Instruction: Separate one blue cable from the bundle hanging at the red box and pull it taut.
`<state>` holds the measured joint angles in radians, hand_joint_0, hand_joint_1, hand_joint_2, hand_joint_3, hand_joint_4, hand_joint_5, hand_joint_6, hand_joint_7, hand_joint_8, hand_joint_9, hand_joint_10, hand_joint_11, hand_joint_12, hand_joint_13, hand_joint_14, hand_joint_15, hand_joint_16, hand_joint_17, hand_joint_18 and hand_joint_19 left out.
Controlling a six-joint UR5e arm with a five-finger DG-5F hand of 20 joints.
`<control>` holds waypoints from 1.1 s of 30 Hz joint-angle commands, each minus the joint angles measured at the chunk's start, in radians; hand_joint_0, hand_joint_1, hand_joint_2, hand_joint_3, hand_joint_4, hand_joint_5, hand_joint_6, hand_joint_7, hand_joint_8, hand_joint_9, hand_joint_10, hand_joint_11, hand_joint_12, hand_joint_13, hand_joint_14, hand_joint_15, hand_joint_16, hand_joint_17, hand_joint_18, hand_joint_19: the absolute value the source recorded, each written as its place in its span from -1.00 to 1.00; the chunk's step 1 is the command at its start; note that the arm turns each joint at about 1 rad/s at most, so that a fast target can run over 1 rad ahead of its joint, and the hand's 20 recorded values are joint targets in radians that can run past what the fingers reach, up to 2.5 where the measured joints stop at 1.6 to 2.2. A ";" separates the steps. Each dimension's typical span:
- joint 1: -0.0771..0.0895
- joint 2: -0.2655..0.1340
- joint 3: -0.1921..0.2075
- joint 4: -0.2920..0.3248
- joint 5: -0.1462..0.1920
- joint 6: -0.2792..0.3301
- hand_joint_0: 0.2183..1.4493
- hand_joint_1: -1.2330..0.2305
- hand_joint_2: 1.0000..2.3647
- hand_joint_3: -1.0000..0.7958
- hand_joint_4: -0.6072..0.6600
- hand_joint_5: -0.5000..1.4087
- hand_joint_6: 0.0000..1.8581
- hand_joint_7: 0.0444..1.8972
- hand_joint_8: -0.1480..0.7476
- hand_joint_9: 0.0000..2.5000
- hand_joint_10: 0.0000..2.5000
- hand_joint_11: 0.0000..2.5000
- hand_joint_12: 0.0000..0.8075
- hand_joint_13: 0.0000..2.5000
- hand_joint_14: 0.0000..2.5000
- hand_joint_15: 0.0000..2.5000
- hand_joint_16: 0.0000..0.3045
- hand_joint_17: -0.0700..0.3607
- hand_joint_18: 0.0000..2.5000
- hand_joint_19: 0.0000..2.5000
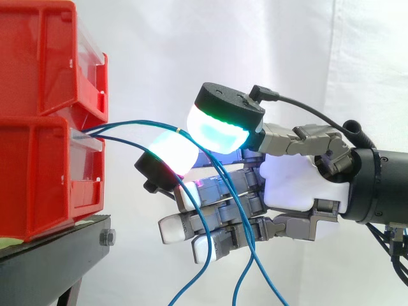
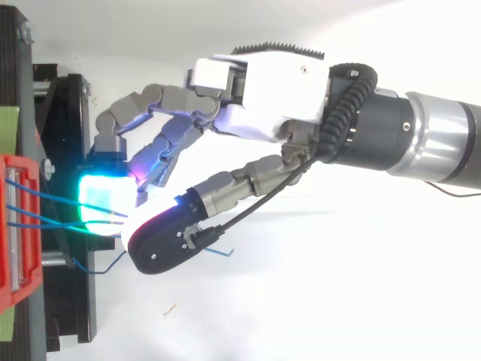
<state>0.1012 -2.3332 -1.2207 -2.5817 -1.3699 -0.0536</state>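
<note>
Pinches one blue cable (image 1: 143,123) between two glowing fingertips (image 1: 220,131) at the middle of the side view, pads pressed together with the strand caught in the seam: upper pad green and cyan under a black cap, lower pad white with a pink edge. Curls the other fingers loosely below the pinch, pale tips pointing toward the left of the frame, closed on nothing. Reaches in as a hand (image 1: 293,182) from the right edge, white palm at centre right, grey links and a dark wrist behind it. Holds the pinched cable in a shallow arc, not drawn straight, from the pads leftward to the front of the lower red bin (image 1: 38,178) at left centre; past the pinch, lets it drop across the curled fingers toward the lower right. Just beneath that arc, two more blue cables (image 1: 194,275) out of the same bin front, passing by the lower pad and hanging in front of the fingers down to the bottom edge. At the left edge, an upper red bin (image 1: 38,57) stacked on the lower one, both on a black stand (image 1: 57,245) in the lower left corner, with a white curtain (image 1: 159,51) behind. From above, puts the pinch at left centre, just right of the red bin, with blue strands side by side crossing the gap between bin and pads, and two short blue ends poking out under the hand.
</note>
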 commanded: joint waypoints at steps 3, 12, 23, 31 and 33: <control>0.000 0.000 0.001 0.000 0.000 0.000 -0.12 -0.51 -1.00 -0.41 0.32 -0.70 -0.05 0.07 0.15 -0.41 -0.99 -0.38 0.03 -0.40 -0.99 -0.63 -0.65 -0.12 -0.33 -0.66; 0.000 0.000 0.000 0.000 0.000 0.000 -0.31 -0.35 -1.00 -0.44 0.31 -0.67 -0.06 0.11 0.16 -0.39 -0.99 -0.40 0.02 -0.39 -0.99 -0.62 -0.66 -0.13 -0.33 -0.64; 0.000 0.000 0.000 -0.002 0.000 0.001 -0.34 -0.20 -1.00 -0.42 0.28 -0.65 -0.10 0.13 0.17 -0.35 -0.99 -0.40 0.02 -0.37 -0.99 -0.62 -0.66 -0.13 -0.31 -0.63; 0.000 0.000 0.000 -0.003 0.000 0.001 -0.36 -0.33 -0.97 -0.08 0.15 -0.66 -0.06 0.25 0.19 -0.35 -0.99 -0.39 0.03 -0.37 -0.99 -0.62 -0.65 -0.12 -0.31 -0.63; 0.000 0.000 0.000 -0.003 0.000 0.000 -0.35 -0.35 -0.97 -0.04 0.12 -0.66 -0.05 0.25 0.20 -0.35 -0.99 -0.39 0.05 -0.37 -0.99 -0.62 -0.64 -0.10 -0.30 -0.64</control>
<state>0.1012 -2.3332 -1.2210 -2.5847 -1.3698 -0.0523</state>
